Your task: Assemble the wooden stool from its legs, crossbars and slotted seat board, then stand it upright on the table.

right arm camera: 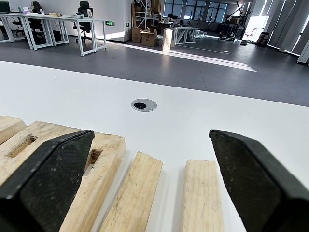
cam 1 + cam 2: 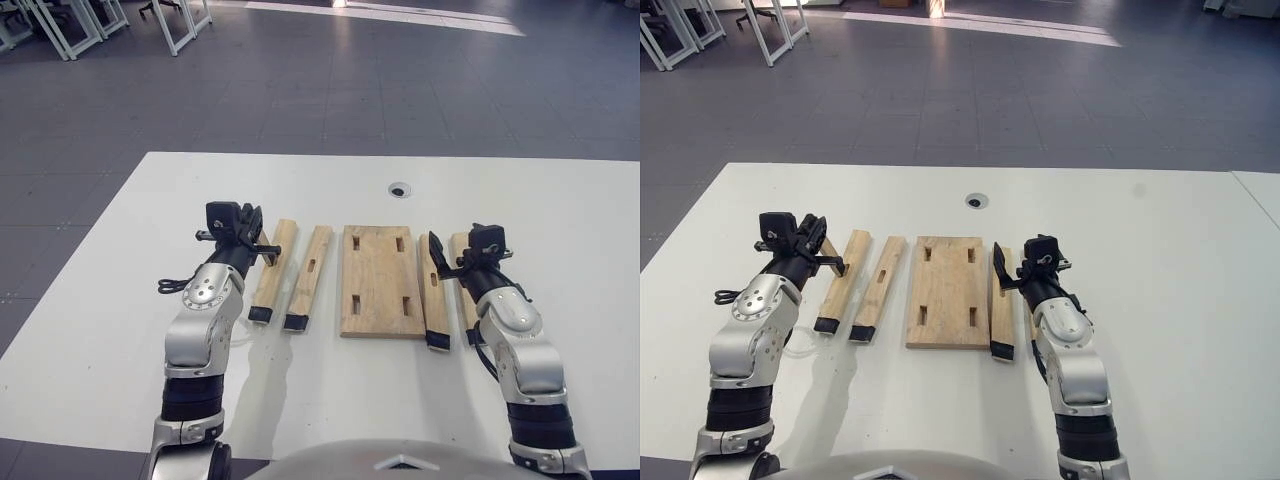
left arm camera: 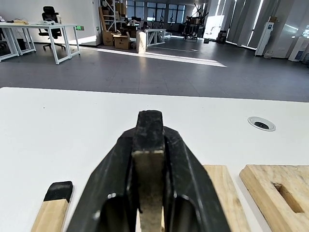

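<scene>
Pale wooden parts lie flat and unjoined on the white bench [image 2: 560,250], apparently sorted for pickup. The slotted seat board [image 2: 380,280] sits in the middle with its slots facing up. The outer left leg [image 2: 273,268] and inner left leg [image 2: 308,265] lie beside it, black feet toward the robot. The left hand [image 2: 245,232] is clenched on a narrow wooden piece and hovers just beside the outer left leg. The right hand [image 2: 455,250] is spread wide over the inner right leg [image 2: 433,295] and outer right leg [image 2: 460,262], likely readying a grasp. Assembly has not begun.
</scene>
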